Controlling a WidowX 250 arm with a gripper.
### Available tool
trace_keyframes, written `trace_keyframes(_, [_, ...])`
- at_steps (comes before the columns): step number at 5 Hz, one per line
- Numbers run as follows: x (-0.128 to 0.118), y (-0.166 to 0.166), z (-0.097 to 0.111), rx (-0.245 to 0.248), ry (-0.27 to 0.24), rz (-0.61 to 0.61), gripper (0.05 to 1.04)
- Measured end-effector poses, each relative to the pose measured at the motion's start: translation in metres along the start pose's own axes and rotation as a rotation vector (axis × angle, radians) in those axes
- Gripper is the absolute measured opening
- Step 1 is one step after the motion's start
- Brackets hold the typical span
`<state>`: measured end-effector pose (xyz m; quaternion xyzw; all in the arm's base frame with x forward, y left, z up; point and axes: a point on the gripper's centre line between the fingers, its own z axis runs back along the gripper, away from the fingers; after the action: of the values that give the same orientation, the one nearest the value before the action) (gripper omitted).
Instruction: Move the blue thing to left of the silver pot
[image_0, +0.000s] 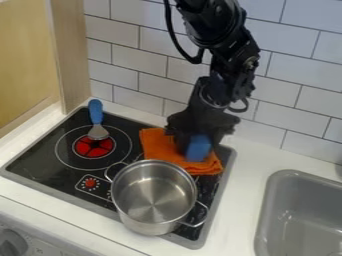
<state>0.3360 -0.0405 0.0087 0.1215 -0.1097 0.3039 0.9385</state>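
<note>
The gripper (198, 140) is hanging at the blue block (198, 149), which is sitting over the orange cloth (156, 145), behind the silver pot (153, 201) and toward its right. Whether the jaws are holding it, I cannot tell. The task is probably just starting; carrying and releasing are remaining. The black cooktop (41, 159) is offering room left of the pot, with the blue-handled spatula (96, 113) and the pot's loop handle (109, 172) bordering that space.
</note>
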Motion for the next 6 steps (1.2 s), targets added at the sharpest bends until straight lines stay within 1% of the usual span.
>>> trace_keyframes(2, [-0.001, 0.001, 0.003, -0.005, 0.005, -0.011, 0.569])
trace_keyframes(3, [0.003, 0.002, 0.017, -0.028, -0.007, -0.006, 0.569])
trace_keyframes(4, [0.008, 0.005, 0.047, -0.089, -0.025, 0.009, 0.569])
trace_keyframes(5, [0.007, 0.021, 0.069, -0.114, -0.041, 0.012, 0.569])
trace_keyframes(6, [0.011, 0.052, 0.077, -0.116, -0.051, 0.063, 0.569])
